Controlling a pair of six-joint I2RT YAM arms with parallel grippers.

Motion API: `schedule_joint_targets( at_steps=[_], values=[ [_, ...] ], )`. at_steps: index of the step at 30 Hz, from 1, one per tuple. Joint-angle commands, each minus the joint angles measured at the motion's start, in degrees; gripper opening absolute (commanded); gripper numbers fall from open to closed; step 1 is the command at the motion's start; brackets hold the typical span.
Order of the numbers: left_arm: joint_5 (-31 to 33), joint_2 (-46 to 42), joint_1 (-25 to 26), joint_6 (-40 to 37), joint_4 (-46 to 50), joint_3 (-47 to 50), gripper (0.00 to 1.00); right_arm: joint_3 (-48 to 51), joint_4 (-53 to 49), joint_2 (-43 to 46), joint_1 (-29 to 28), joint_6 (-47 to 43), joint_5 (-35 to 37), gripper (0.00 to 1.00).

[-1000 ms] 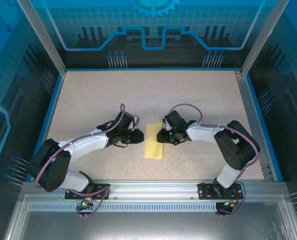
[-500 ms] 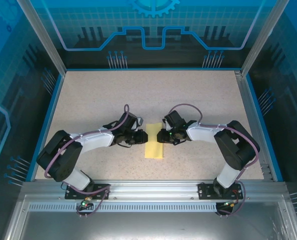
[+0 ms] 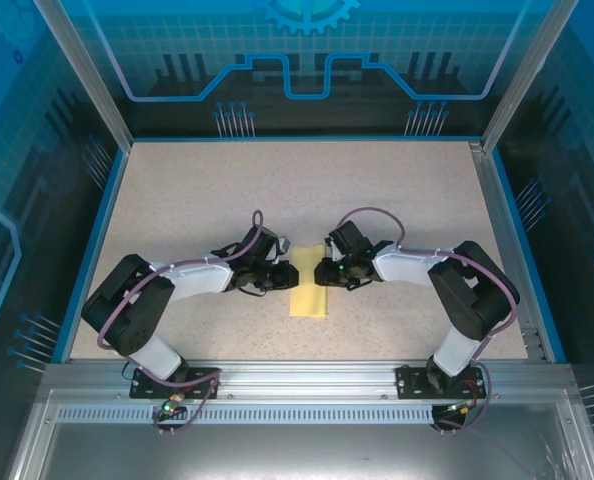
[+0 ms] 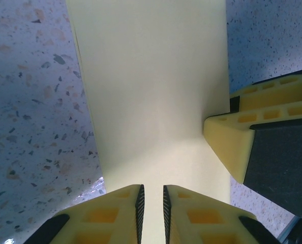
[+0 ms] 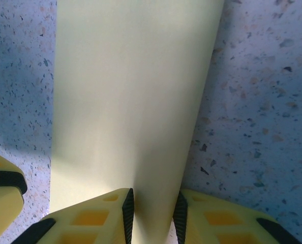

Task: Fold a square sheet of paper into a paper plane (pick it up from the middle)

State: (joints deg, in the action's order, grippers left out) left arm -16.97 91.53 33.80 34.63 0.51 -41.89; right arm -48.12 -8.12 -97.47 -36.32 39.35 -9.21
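Paper [image 3: 310,284], frame center, is thin, floppy, tears easy. My left gripper [image 4: 152,203] is part open above it & right gripper [image 5: 152,208] is part open at its mid edge; grip there.

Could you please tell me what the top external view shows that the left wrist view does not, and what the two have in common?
Top external alone: both whole arms, the speckled beige table inside its blue-walled enclosure, and the thin pale yellow paper sheet as a complete narrow strip lying between the left gripper and the right gripper.

Left wrist alone: the left gripper's yellow fingertips, a narrow gap between them, over the paper's face, and a crease line down its left side.

Both: the yellow paper, the speckled surface, and the right gripper's yellow finger at the paper's edge.
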Motion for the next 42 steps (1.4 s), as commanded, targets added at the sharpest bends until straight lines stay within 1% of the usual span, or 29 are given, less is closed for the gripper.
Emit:
schedule_joint_targets(
  at_steps=[1,10,19,28,33,42],
  values=[
    [-0.1,0.1,0.2,0.1,0.5,-1.4,0.21,0.2,-4.0,-2.2,0.0,-1.1,0.2,0.30],
    [0.8,-1.0,0.2,-0.7,2.1,-1.7,0.20,0.5,-4.1,-2.1,0.2,-1.7,-0.1,0.28],
    [-0.9,0.4,0.7,0.2,0.8,-2.4,0.20,0.5,-3.9,-2.3,0.3,-1.8,-0.4,0.28],
    [-1.2,2.8,1.3,0.0,0.2,-3.4,0.20,0.2,-4.1,-2.2,0.4,-1.9,-0.5,0.29],
    [-1.2,3.0,1.5,-0.1,0.4,-3.4,0.20,0.1,-4.1,-2.5,0.3,-1.6,-0.3,0.31],
    [-1.6,3.3,1.6,0.1,0.0,-3.3,0.20,-0.1,-3.9,-3.1,0.1,-1.7,-0.5,0.31]
  ],
)
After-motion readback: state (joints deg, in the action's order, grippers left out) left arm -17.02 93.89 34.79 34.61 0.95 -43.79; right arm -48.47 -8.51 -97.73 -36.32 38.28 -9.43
